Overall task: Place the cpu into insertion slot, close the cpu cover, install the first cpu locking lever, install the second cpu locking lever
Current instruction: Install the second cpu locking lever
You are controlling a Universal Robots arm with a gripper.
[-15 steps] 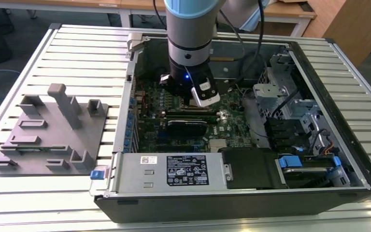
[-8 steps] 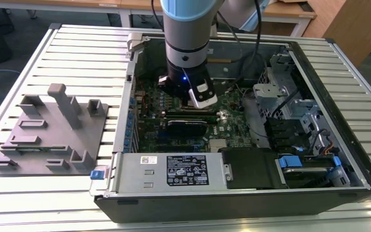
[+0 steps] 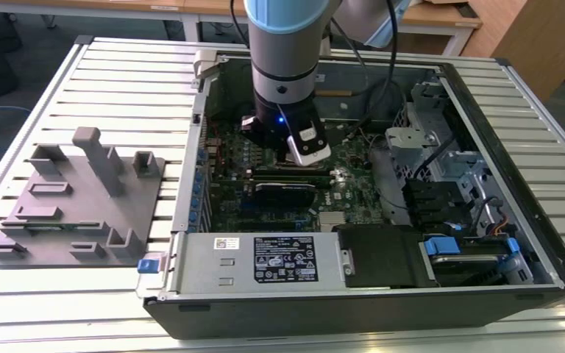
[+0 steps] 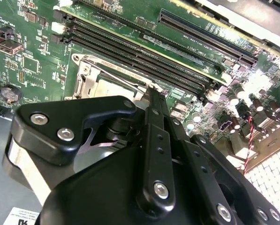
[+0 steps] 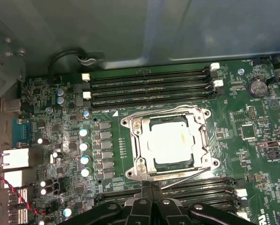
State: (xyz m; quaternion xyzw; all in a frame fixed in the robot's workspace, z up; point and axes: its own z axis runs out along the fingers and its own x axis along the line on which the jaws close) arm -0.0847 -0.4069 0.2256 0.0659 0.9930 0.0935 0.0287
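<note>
In the first wrist view the cpu [image 5: 170, 140], a dull silvery square, lies in the insertion slot [image 5: 132, 174] on the green board. The cpu cover [image 5: 201, 138], a thin metal frame, lies flat around it. One thin wire lever [image 5: 158, 110] runs along the slot's far side. A second lever [image 5: 186, 176] runs slanted along the near side. My gripper [image 5: 149, 186] is shut, its black fingertips together at that near edge beside the slanted lever. The second wrist view shows the gripper [image 4: 153, 91] pointing at the cover's [image 4: 90, 65] edge. In the exterior view the gripper [image 3: 310, 160] hangs low over the board.
Long black memory slots [image 5: 149, 86] flank the socket on both sides. The open computer case [image 3: 479, 132] walls the board in, with a drive cage and cables at the exterior view's right and a power supply [image 3: 263, 257] in front. A grey fixture [image 3: 76, 198] stands on the slatted table.
</note>
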